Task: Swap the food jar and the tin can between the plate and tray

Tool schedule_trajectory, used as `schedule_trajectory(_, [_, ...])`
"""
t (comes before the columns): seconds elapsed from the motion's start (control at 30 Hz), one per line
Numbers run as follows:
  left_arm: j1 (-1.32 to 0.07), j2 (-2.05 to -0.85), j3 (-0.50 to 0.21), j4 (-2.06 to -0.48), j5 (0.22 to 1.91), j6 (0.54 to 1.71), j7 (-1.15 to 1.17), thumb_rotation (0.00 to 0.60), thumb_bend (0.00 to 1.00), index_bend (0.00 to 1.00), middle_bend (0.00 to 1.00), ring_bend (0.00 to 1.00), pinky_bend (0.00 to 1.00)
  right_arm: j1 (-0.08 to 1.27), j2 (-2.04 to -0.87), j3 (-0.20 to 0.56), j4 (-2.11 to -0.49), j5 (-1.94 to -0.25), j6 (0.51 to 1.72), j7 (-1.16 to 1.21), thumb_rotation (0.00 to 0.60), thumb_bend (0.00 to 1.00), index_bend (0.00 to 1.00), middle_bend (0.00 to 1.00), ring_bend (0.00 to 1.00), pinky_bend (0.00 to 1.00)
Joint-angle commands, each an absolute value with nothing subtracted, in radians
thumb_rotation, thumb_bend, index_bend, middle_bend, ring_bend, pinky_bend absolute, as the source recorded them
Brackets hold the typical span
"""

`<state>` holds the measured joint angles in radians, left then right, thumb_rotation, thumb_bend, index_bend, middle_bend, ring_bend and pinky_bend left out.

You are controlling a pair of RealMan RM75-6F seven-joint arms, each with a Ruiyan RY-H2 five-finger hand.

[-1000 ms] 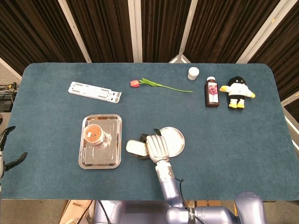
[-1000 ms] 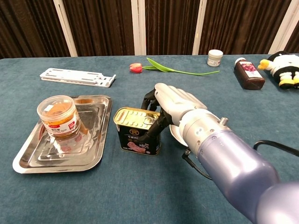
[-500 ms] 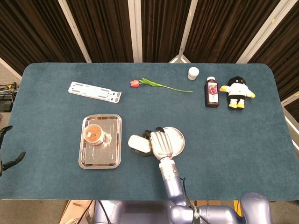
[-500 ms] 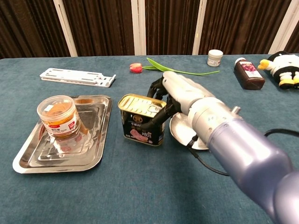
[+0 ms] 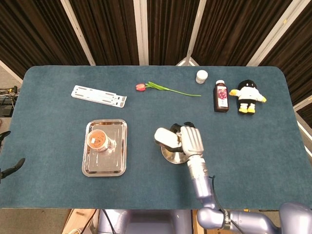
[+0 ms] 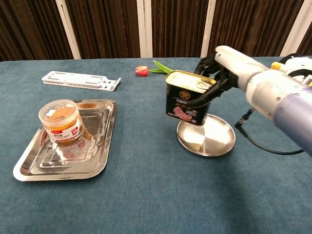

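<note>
Overhead first: my right hand [image 5: 191, 141] grips the tin can [image 5: 166, 139] from its right side, fingers wrapped over the far wall. The can sits over the left part of the plate [image 5: 171, 155], whose rim shows just below it. The food jar [image 5: 98, 141] stands in the upper half of the tray [image 5: 104, 165], well apart to the left. My left hand [image 5: 10, 168] shows only as dark fingertips at the frame's left edge; it is parted. Along the far side lie a white bracket [image 5: 99, 95], a tulip [image 5: 161, 87], a small white jar [image 5: 201, 76], a dark bottle [image 5: 221, 96] and a plush penguin [image 5: 248, 96].

Chest camera: the can [image 6: 187, 98] hangs clear of the blue surface [image 6: 146, 195], tilted slightly, its lower edge above the plate's [image 6: 209, 144] rear-left rim. The right hand [image 6: 229, 66] clamps it high on the side, thumb across the front. The jar [image 6: 60, 120] rests in the tray [image 6: 29, 168].

My read: the can is being carried, apparently over the plate. That fits, since the swap wants the can on the plate. The next move calls for lowering it onto the plate.
</note>
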<state>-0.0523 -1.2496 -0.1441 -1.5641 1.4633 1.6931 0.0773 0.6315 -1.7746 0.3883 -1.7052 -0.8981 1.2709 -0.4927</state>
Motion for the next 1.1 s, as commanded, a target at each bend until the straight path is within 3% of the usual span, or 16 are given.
schedule_trajectory(0.03, [-0.052,-1.254,-0.142,-1.564,1.467,1.692,0.084,0.6,0.15,0.21,0.0,0.0,0.02,0.612,-1.741,0.375,-1.703,-0.894,1.241,-0.455,0.6,0.25,0.65,0.6,0.71,0.22])
schedule_trajectory(0.53, [-0.053,-1.268,-0.143,-1.559,1.473,1.688,0.107,0.6,0.15,0.21,0.0,0.0,0.02,0.591,-1.713,0.333,-1.608,-0.909,1.165,-0.31,0.6,0.25,0.65,0.6,0.7,0.22])
schedule_trajectory(0.63, [-0.053,-1.267,-0.146,-1.558,1.472,1.689,0.106,0.6,0.15,0.21,0.0,0.0,0.02,0.593,-1.715,0.325,-1.594,-0.918,1.162,-0.304,0.6,0.24,0.64,0.6,0.65,0.18])
schedule_trajectory(0.73, [-0.054,-1.268,-0.146,-1.557,1.472,1.686,0.106,0.6,0.15,0.2,0.0,0.0,0.02,0.597,-1.703,0.305,-1.59,-0.923,1.137,-0.311,0.6,0.23,0.55,0.56,0.56,0.11])
schedule_trajectory(0.93, [-0.057,-1.265,-0.137,-1.557,1.48,1.671,0.106,0.6,0.15,0.19,0.0,0.0,0.02,0.604,-1.689,0.282,-1.591,-0.919,1.113,-0.333,0.6,0.1,0.27,0.36,0.34,0.0])
schedule_trajectory(1.0, [-0.057,-1.263,-0.136,-1.557,1.48,1.668,0.109,0.6,0.15,0.19,0.0,0.0,0.02,0.605,-1.675,0.277,-1.605,-0.908,1.11,-0.352,0.6,0.06,0.18,0.22,0.21,0.0])
schedule_trajectory(1.1, [-0.057,-1.26,-0.136,-1.558,1.475,1.663,0.112,0.6,0.15,0.19,0.0,0.0,0.02,0.604,-1.653,0.277,-1.631,-0.902,1.117,-0.367,0.6,0.04,0.1,0.08,0.08,0.0])
